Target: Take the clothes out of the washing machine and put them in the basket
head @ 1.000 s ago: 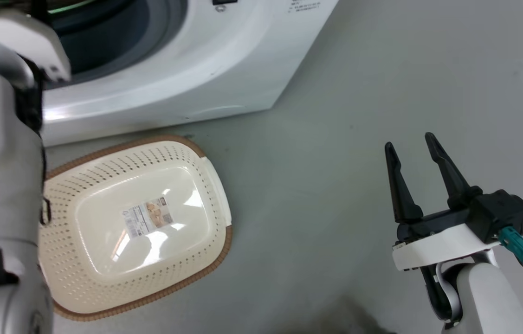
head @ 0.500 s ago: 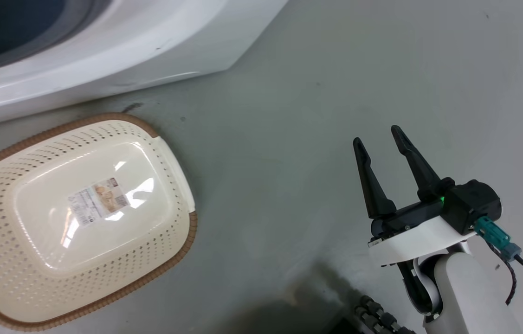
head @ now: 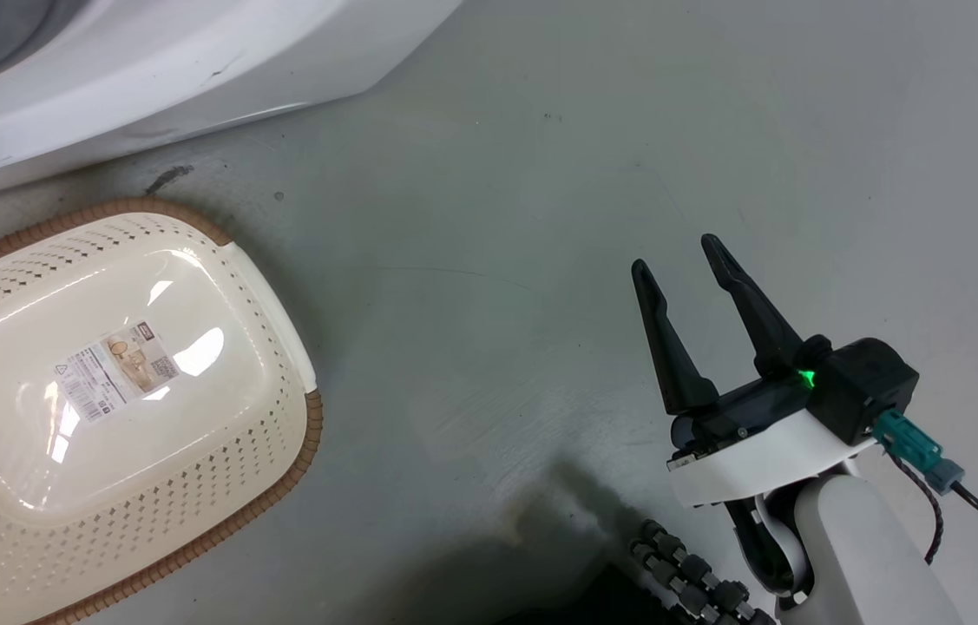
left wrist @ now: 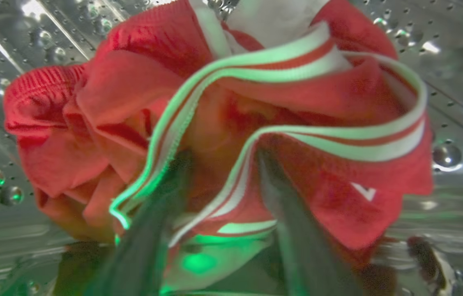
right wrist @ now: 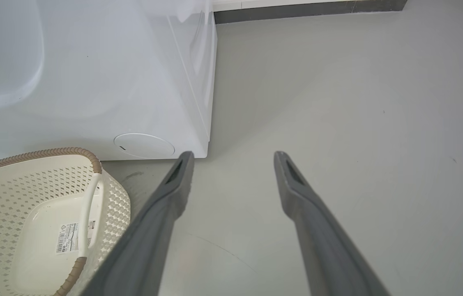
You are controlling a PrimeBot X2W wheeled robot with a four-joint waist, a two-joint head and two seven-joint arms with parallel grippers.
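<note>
Two blurred left pincer (left wrist: pixel 223 154) fingers (left wrist: pixel 149 238) at clothes (left wrist: pixel 124 90), grip unclear, basket (head: pixel 280 451) cropped.

This looks like a laundry room, a place for washing clothes. A big white washing machine (right wrist: pixel 91 82) stands on a smooth grey floor (head: pixel 541 174), and a cream basket (head: pixel 272 451) with little holes and a brown rim sits on that floor, just beside the machine's bottom front edge. Inside the machine is a shiny metal drum (left wrist: pixel 453 74) full of small holes, with red and white clothes (left wrist: pixel 330 197) lying in it. Past the machine's far corner, the floor meets a pale wall with a dark strip (right wrist: pixel 309 11) along its bottom.
</note>
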